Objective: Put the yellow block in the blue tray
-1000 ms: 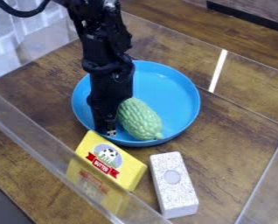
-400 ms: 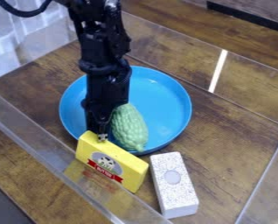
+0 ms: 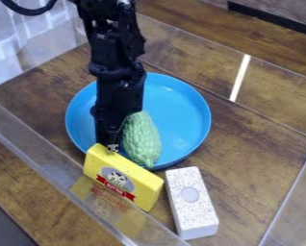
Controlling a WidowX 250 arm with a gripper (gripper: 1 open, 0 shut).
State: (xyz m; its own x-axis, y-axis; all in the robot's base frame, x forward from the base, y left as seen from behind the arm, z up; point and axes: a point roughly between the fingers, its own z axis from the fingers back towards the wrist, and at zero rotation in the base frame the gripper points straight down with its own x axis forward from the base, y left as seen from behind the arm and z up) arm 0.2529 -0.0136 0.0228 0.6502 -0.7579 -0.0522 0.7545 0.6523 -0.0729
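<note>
Yellow block [image 3: 121, 179] is standing on its long edge on the wooden table [image 3: 265, 125], outside the blue tray [image 3: 182, 108] and just beside its near rim, with its red-and-white label facing the camera. A black robot arm [image 3: 114, 58] is reaching straight down over the tray's near-left part, and its gripper [image 3: 111, 143] is pointing down right at the far edge of the block; the fingertips are sitting together, pinched closed, and whether they are actually touching the block is not clear from this angle. A green bumpy vegetable, shaped like a bitter gourd [image 3: 142, 138], is resting inside the tray against the arm's right side as seen here, its lower end hanging near the tray's rim close to the block. A white-grey speckled block [image 3: 191, 200] is lying on the table just beside the yellow one, toward the lower right. A clear plastic wall [image 3: 46, 178] is running along the table's near edge.
</note>
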